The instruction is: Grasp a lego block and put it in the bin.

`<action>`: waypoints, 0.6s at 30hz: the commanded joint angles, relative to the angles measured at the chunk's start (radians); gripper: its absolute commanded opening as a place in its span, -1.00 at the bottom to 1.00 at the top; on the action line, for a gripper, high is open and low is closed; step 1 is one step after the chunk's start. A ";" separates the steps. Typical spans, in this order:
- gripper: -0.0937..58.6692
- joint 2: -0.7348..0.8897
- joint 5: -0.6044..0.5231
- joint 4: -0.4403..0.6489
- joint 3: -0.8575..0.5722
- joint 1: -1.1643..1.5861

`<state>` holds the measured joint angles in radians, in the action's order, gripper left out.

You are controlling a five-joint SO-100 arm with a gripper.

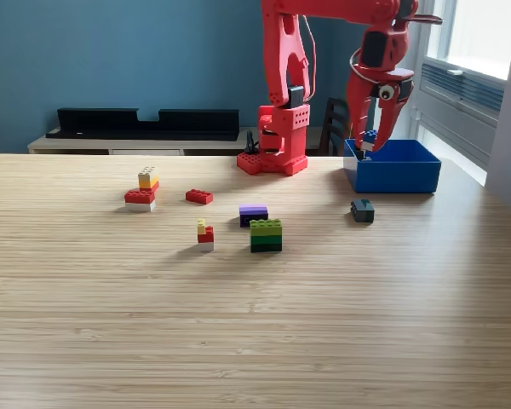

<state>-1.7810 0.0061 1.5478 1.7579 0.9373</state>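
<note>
In the exterior view my red gripper (371,141) hangs over the left end of the bin (400,175), a bright blue open box at the table's right rear. It is shut on a small blue-and-white lego block (369,137), held just above the bin's rim. Loose on the table lie a yellow-red-white stack (142,189), a flat red brick (199,197), a purple block (254,212), a green block (266,234), a small yellow-red-white piece (205,234) and a dark grey block (362,210). The bin's floor is hidden behind its wall.
The arm's red base (272,158) stands at the table's back middle. A chair back (334,126) shows behind the table, with a low black shelf (145,121) along the blue wall. A window is at the right.
</note>
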 commanded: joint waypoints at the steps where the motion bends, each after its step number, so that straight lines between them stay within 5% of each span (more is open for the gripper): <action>1: -0.99 -0.075 0.041 0.028 0.006 0.213; 11: -0.99 -0.074 0.069 0.028 -0.003 0.362; 12: -0.92 -0.074 0.071 0.028 -0.005 0.362; 15: -0.11 -0.074 0.081 0.028 -0.005 0.362; 18: 0.03 -0.075 0.081 0.028 -0.002 0.360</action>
<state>-1.7825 0.0828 1.5570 1.7948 1.2901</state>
